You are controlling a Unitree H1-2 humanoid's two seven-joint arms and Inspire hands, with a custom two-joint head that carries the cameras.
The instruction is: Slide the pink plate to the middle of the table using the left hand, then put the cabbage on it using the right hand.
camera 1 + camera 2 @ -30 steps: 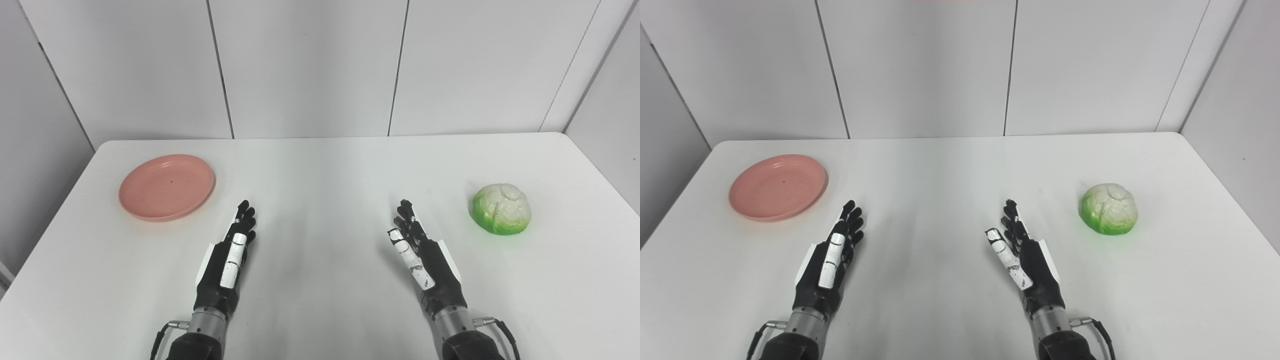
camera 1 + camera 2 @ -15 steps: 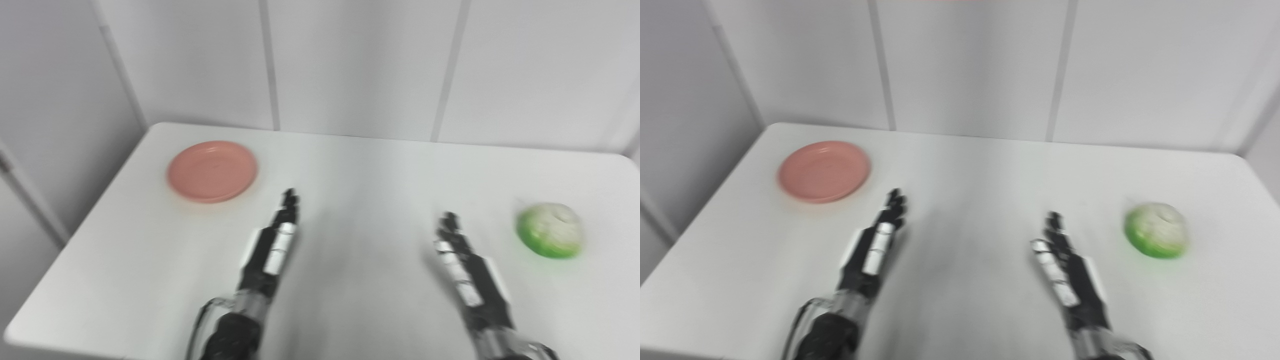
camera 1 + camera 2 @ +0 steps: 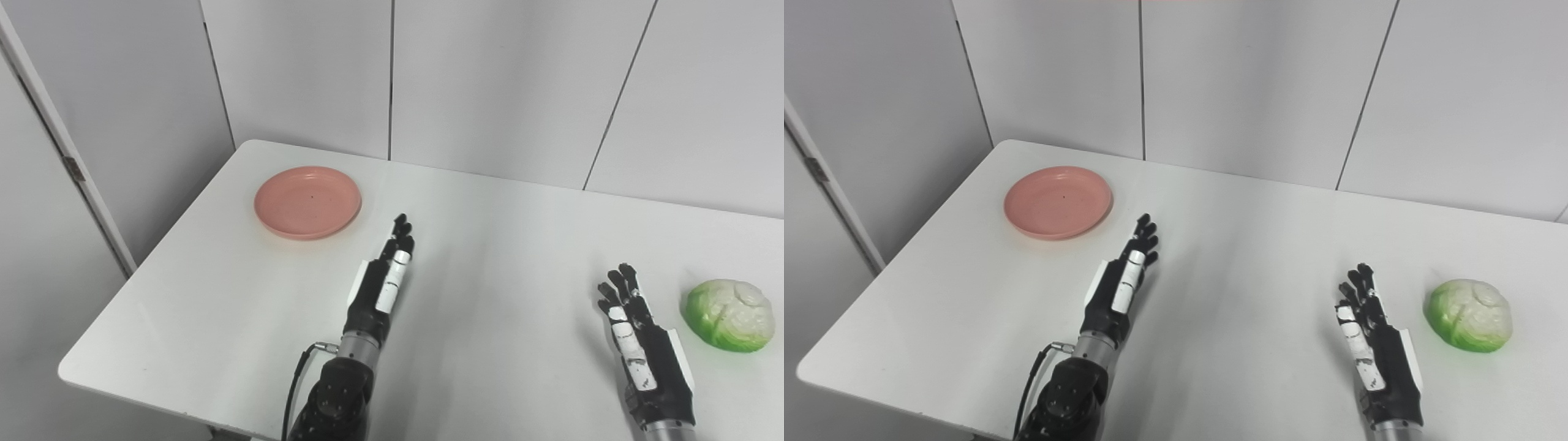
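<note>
Above table [image 3: 490,257], flat empty left robot hand [image 3: 383,282]

Head cams, downward, overlapping table [image 3: 490,318]

White desk [image 3: 502,257] with rounded corners is sitting against grey wall panels [image 3: 502,86]; dark vertical seams are running between them. At far left a pale door frame [image 3: 61,153] is showing a small metal hinge [image 3: 72,168].
</note>
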